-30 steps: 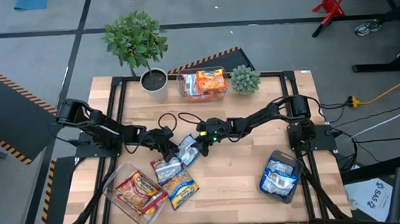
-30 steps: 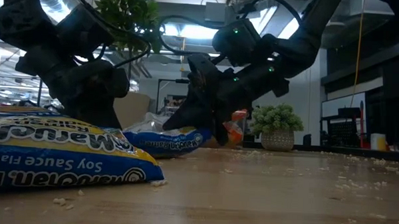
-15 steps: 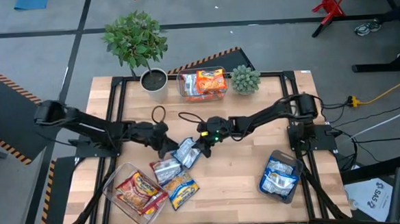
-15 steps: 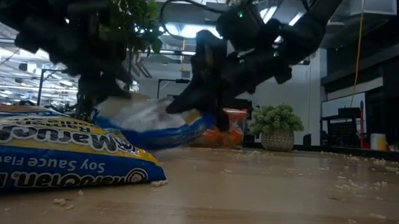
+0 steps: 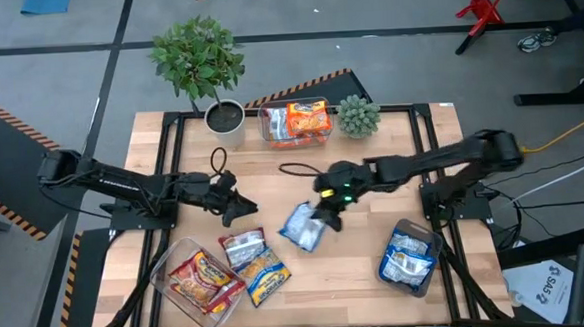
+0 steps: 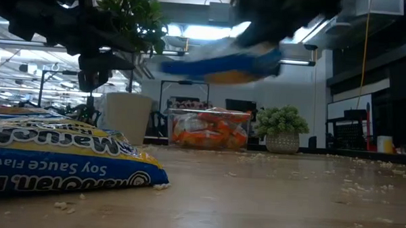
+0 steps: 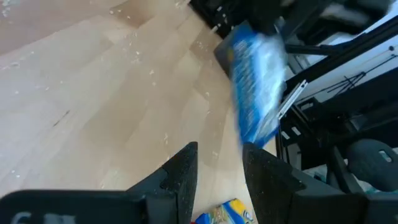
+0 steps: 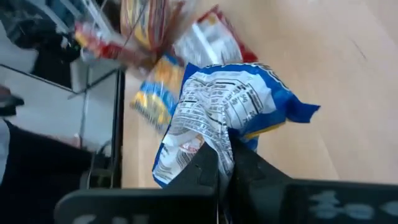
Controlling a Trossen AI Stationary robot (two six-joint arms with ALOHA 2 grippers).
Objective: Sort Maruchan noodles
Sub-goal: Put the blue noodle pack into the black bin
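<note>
High view: the right gripper [image 5: 326, 210] hangs over the middle of the worktop [image 5: 348, 271], its fingers pinched tight on a blue-and-white noodle packet [image 5: 302, 227] that dangles just below it. The left gripper [image 5: 236, 200] sits left of centre, fingers spread and holding nothing. Two loose packets [image 5: 255, 266] lie near the front left, beside a clear tub of red packets [image 5: 200, 280]. Another tub [image 5: 409, 256] at front right holds blue-and-white packets, and a third tub [image 5: 296, 122] at the back holds orange ones, between two potted plants [image 5: 199, 60].

Low view: the carried packet [image 6: 222, 62] is a blur well above the wood; a soy sauce packet [image 6: 59, 156] lies close at left.

Left wrist view: parted fingers [image 7: 181, 180] frame the lifted packet [image 7: 256, 84] beyond.

Right wrist view: fingers [image 8: 227, 171] clamp the packet's crumpled edge [image 8: 217, 118]
</note>
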